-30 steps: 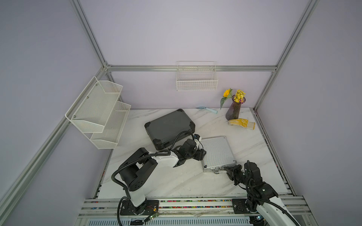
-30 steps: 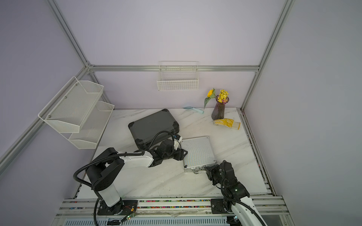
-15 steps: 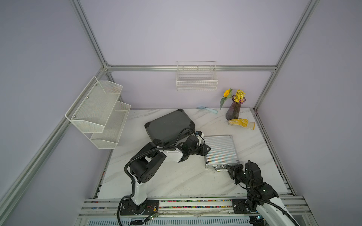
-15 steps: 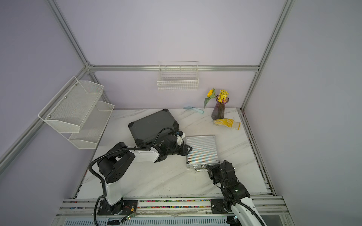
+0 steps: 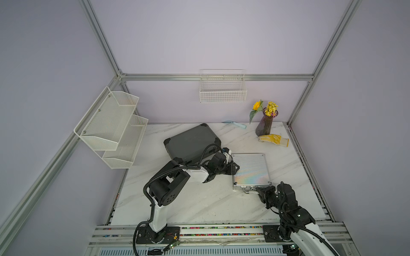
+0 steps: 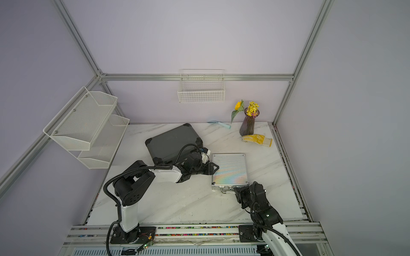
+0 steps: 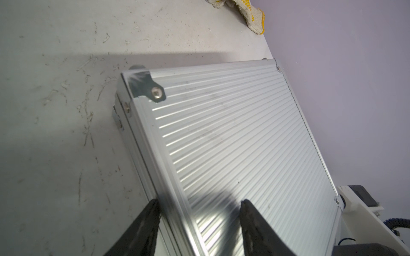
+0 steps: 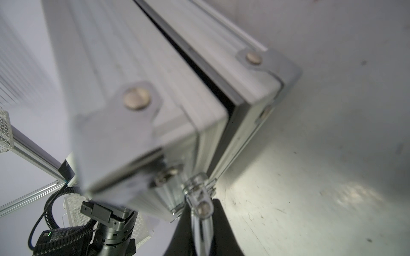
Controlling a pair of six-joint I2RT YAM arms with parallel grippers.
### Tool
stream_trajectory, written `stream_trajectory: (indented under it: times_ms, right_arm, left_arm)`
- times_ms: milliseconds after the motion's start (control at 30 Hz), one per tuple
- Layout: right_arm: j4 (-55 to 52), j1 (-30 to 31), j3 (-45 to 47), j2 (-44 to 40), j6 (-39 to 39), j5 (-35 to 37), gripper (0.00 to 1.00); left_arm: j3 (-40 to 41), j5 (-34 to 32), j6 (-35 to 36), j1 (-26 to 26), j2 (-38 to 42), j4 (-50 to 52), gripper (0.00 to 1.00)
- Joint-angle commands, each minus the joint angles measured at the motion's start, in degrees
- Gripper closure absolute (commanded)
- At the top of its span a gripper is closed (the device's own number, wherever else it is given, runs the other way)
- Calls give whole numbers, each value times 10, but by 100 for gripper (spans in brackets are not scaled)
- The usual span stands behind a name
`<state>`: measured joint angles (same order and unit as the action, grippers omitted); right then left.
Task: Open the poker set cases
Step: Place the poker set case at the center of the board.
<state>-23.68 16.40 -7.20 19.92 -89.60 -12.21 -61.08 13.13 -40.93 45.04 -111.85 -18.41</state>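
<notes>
The smaller poker set case, ribbed silver aluminium [image 5: 250,170] [image 6: 229,170], lies flat right of centre, square to the table front. The larger dark grey case [image 5: 190,141] lies shut behind and to its left. My left gripper [image 5: 235,169] [image 7: 199,202] straddles the silver case's [image 7: 233,133] left edge, half closed on it. One finger sits low against the side wall, the other on the lid. My right gripper [image 5: 258,192] [image 8: 200,212] is shut on the chrome handle [image 8: 199,208] at the case's front. A dark seam runs between lid and base [image 8: 155,77].
A purple vase of flowers [image 5: 265,124], a yellow glove [image 5: 274,140] and a light blue tool [image 5: 235,124] lie at the back right. A wire basket [image 5: 223,93] hangs on the back wall. A two-tier mesh shelf [image 5: 113,126] juts from the left wall.
The silver case has turned from a slant to square with the table front and shifted slightly right. My left gripper moved with its left edge. The right gripper stayed shut at the front handle.
</notes>
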Motion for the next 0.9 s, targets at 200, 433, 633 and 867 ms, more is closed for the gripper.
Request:
stream_trajectory:
  times_ms: [200, 433, 633, 867]
  right_arm:
    - [-12, 5, 24, -15, -30, -1, 99]
    - [-26, 5, 23, -27, -34, 2, 96]
    - [-44, 5, 21, -29, -35, 5, 92]
    - [-51, 5, 17, -29, -36, 6, 87]
  left_arm:
    - [-3, -7, -10, 10, 8, -13, 42]
    - [-7, -6, -11, 9, 8, -13, 42]
    - [-4, -9, -11, 10, 15, -13, 41]
    - [-1, -10, -13, 10, 14, -13, 41]
